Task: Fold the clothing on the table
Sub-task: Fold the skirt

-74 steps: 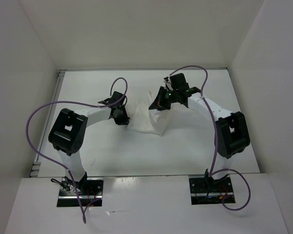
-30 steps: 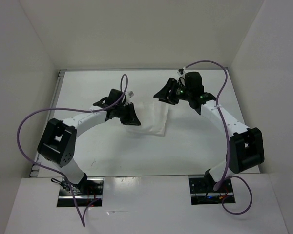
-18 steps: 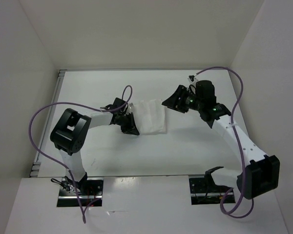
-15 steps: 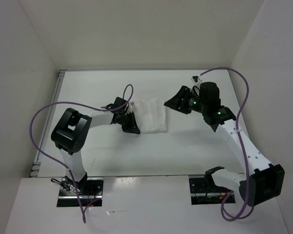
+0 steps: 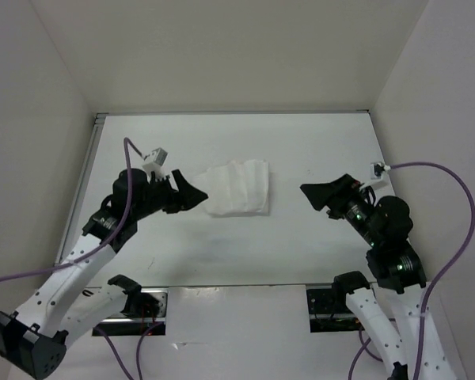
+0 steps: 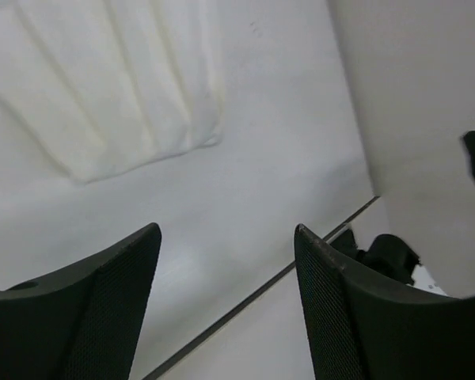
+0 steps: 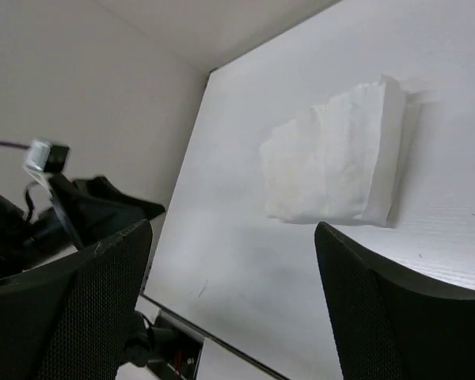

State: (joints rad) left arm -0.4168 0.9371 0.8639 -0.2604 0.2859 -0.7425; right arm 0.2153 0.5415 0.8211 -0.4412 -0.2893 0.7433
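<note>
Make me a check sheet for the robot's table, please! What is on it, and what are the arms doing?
Surface: large flat white rectangular table, no marks or spills seen.
Job's things: thin white fabric clothing, folded into a compact rectangle, lying flat near the middle; neither arm touches it.
Clutter: nothing seen.
End effectors: black two-finger left end effector open and empty, well above the cloth's left edge; black two-finger right end effector open and empty, farther off on the right.
Cables: thin purple cables loop from both arms, away from the cloth.
Surroundings: plain white upright walls on three sides.
</note>
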